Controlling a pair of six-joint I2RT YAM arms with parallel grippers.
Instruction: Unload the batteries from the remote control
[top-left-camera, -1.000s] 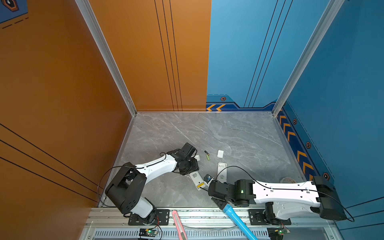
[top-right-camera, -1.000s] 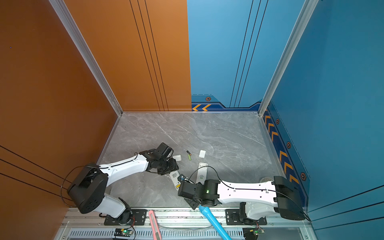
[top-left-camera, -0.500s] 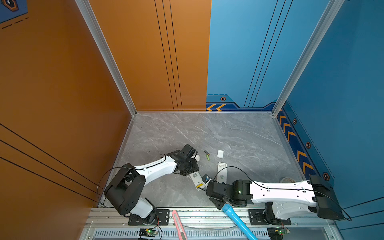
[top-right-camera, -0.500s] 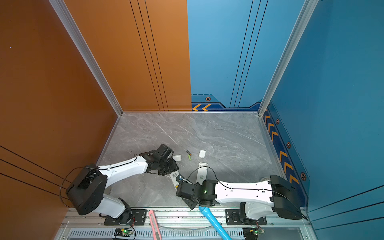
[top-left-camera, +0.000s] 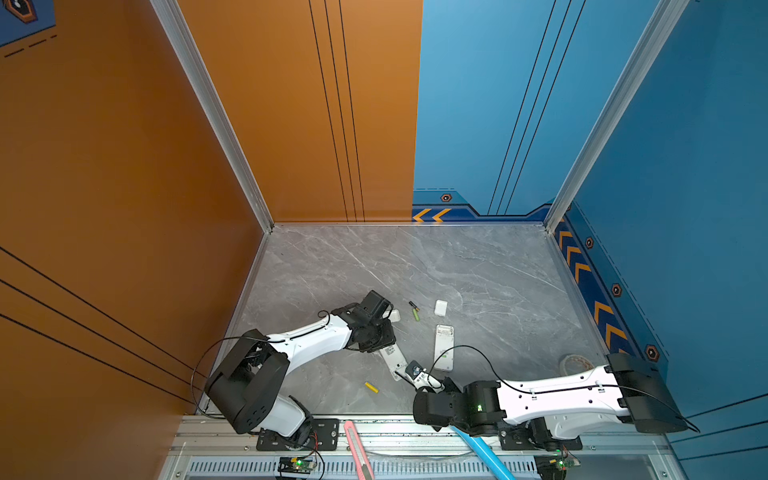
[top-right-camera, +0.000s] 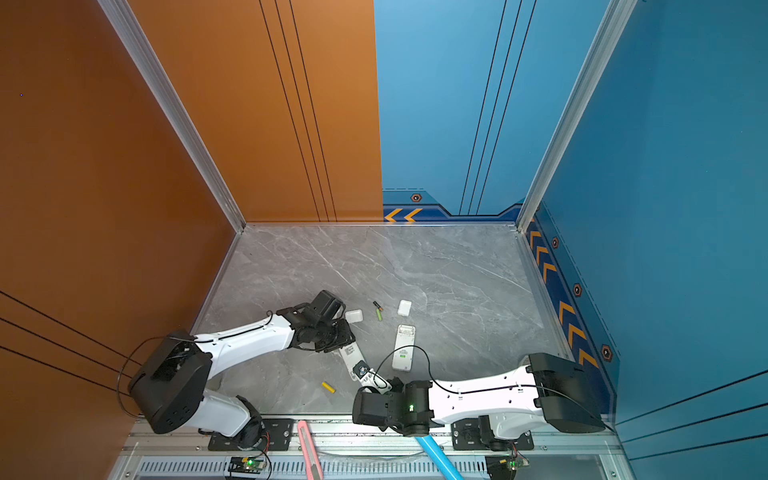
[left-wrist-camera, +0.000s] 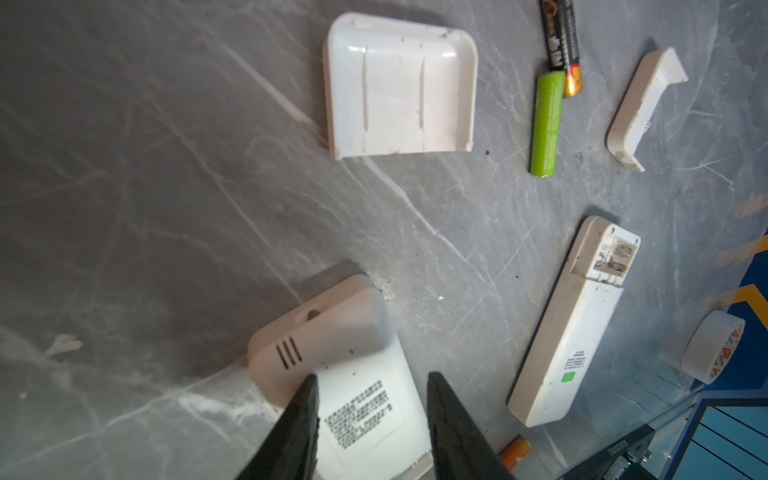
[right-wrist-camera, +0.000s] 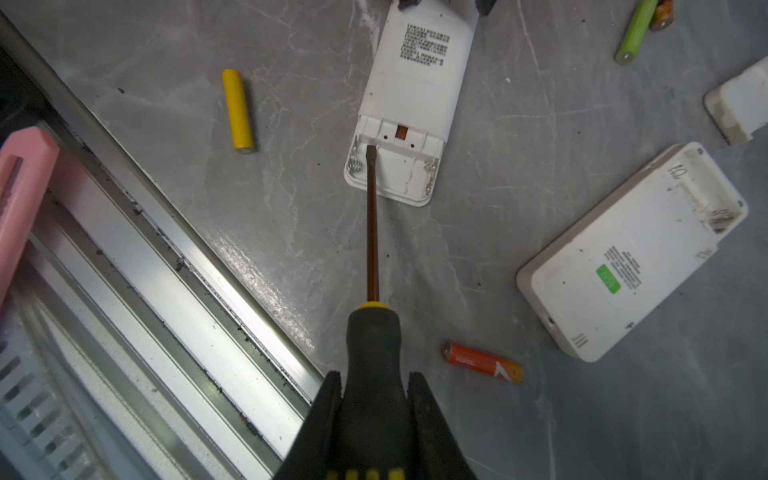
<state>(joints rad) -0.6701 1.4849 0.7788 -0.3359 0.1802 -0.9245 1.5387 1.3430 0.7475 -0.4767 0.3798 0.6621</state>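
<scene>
Now, right gripper (right-wrist-camera: 374, 376) clamped on screwdriver (right-wrist-camera: 372, 232), red-orange battery (right-wrist-camera: 482, 368) lying just beside it, yellow battery (right-wrist-camera: 237, 110) farther off, left gripper (left-wrist-camera: 372, 376) straddling remote (left-wrist-camera: 332, 332), grip unclear.

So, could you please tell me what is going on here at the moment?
The right gripper holds a black-and-yellow-handled screwdriver, its tip at the open, empty battery bay of a white remote control. The left gripper straddles that remote's other end. A yellow battery, a red-orange battery, a green battery and a black battery lie loose on the grey marbled table.
</scene>
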